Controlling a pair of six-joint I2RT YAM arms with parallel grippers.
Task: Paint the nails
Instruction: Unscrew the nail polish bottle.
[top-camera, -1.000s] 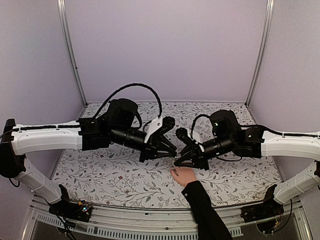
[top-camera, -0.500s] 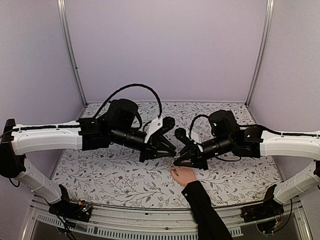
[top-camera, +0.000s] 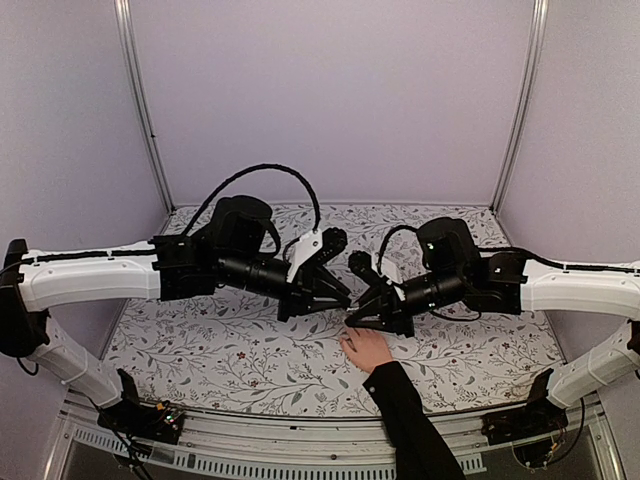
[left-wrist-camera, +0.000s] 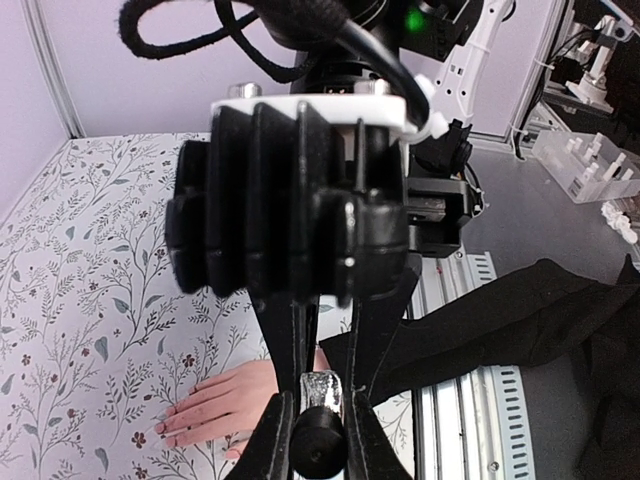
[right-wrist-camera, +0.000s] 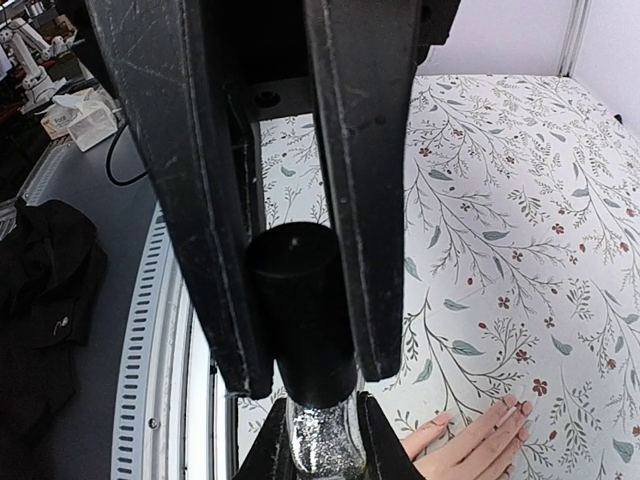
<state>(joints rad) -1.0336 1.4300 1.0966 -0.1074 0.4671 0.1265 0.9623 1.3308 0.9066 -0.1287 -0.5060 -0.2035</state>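
Observation:
Both grippers meet above the table's middle on one small bottle. My left gripper (top-camera: 344, 298) (left-wrist-camera: 322, 385) is shut on its black cap. My right gripper (top-camera: 353, 319) (right-wrist-camera: 305, 375) is shut on its glittery glass body. Just below them a light-skinned hand (top-camera: 368, 350) (left-wrist-camera: 215, 405) (right-wrist-camera: 480, 445) with a black sleeve (top-camera: 405, 420) lies flat, palm down, fingers spread. The nails (right-wrist-camera: 512, 403) (left-wrist-camera: 166, 429) show as small pale pink tips; they are too small to make out in the top view. No brush is visible.
A floral-patterned cloth (top-camera: 250, 360) covers the table. Purple walls (top-camera: 330, 100) close the back and sides. A metal rail (top-camera: 300, 440) runs along the near edge, where the sleeved arm comes in.
Both grippers, joined on the bottle, have barely moved. The hand has stayed in place and both grips are unchanged.

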